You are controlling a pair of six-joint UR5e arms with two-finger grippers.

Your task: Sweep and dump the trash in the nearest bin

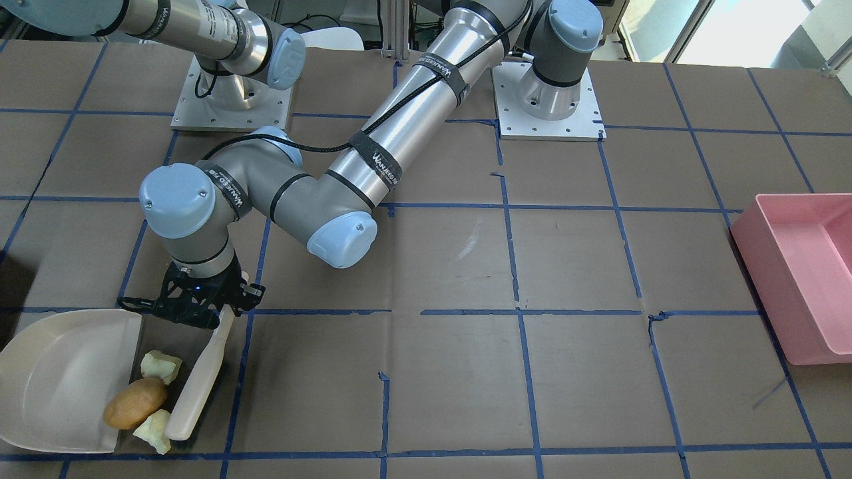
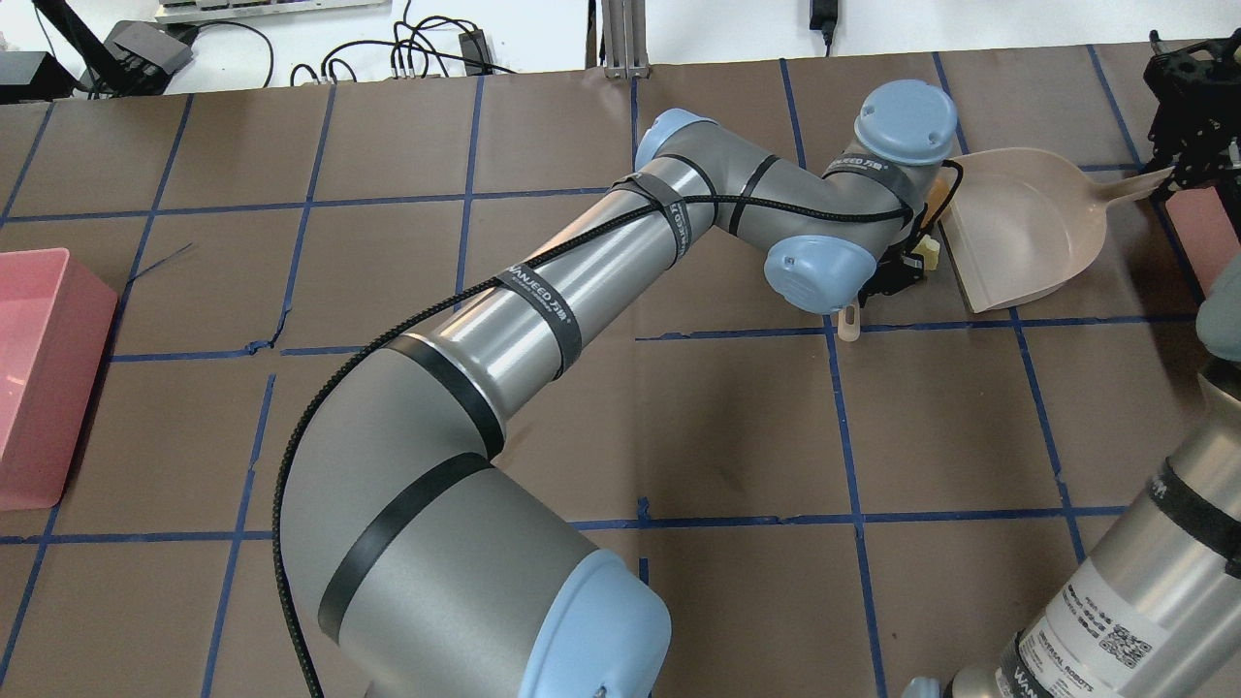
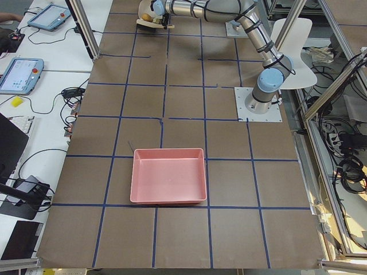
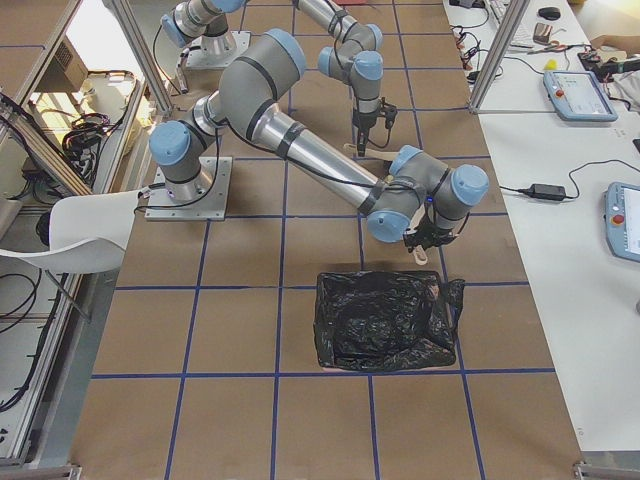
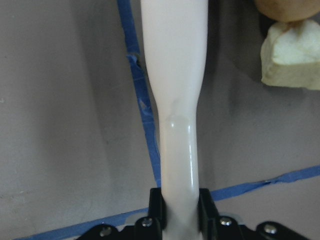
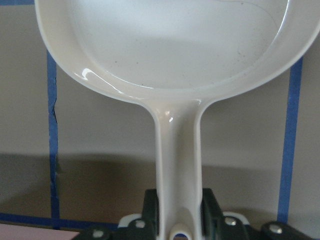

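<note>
Clearly, the left claw was clenched on the narrow handle of a cream sweeper, whose wide blade slanted down to the desk. The right claw was likewise clamped on the handle of a pale dustpan that lay flat, its open mouth facing the sweeper. The trash sat in the narrow gap between the two. The tan potato-like lump lay across the pan's lip. One yellow-green chunk sat just outside the lip, and the other was against the blade's end. A pink bin stood well apart at the desk's far end. A black-bagged bin was near the right arm.
</note>
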